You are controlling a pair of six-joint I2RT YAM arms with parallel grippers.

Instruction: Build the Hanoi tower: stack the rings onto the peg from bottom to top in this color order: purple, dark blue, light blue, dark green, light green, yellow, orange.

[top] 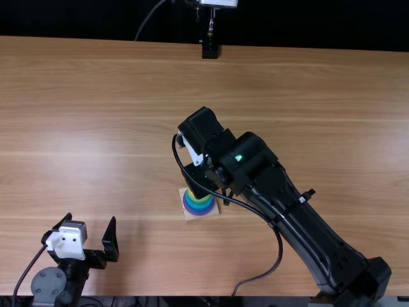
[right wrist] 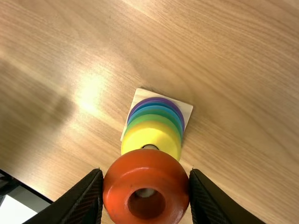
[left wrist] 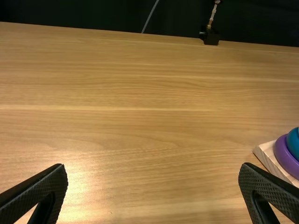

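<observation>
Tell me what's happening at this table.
A robot is building a ring tower. Its right gripper grips the orange ring above the stack on the wooden base, which runs from the purple ring at the bottom to the yellow ring on top. Orange looks like the last ring to seat. The left gripper is open and empty.

Well beyond both the left tool point(top: 91, 220) and the right tool point(top: 201, 181), the pale wood worktop point(top: 307, 96) ends at a black backdrop point(top: 83, 18). At that far edge, across from the right tool, stands a slim metal post point(top: 211, 24) with a black foot point(top: 209, 48) overlapping the worktop and a white piece point(top: 219, 2) above it. A thin grey cable point(top: 147, 22) slants over the backdrop, left of the post. Light glares on the worktop beyond the left tool.
</observation>
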